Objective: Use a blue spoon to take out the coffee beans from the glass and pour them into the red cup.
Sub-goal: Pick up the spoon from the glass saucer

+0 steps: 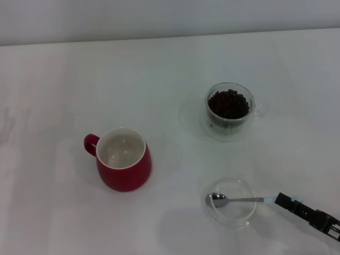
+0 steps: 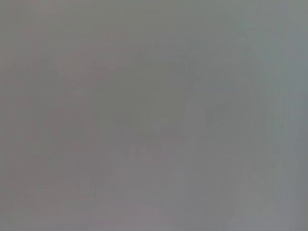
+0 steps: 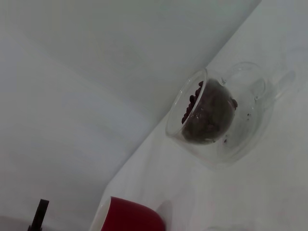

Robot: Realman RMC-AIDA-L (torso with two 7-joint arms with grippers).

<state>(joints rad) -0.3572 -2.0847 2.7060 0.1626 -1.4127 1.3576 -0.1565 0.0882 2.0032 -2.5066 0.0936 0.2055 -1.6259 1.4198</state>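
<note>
No brand, label or writing legible on any item. Right claw [image 1: 283, 200] is at the pale handle tip of the blue spoon [image 1: 234, 200]; it is not yet closed on it. Spoon bowl rests in the shallow glass dish [image 1: 249, 214]. Glass [image 1: 229, 104] with coffee beans [image 1: 228, 103] is beyond the claw; red cup [image 1: 123, 159] well apart on the white table [image 1: 53, 95].
</note>
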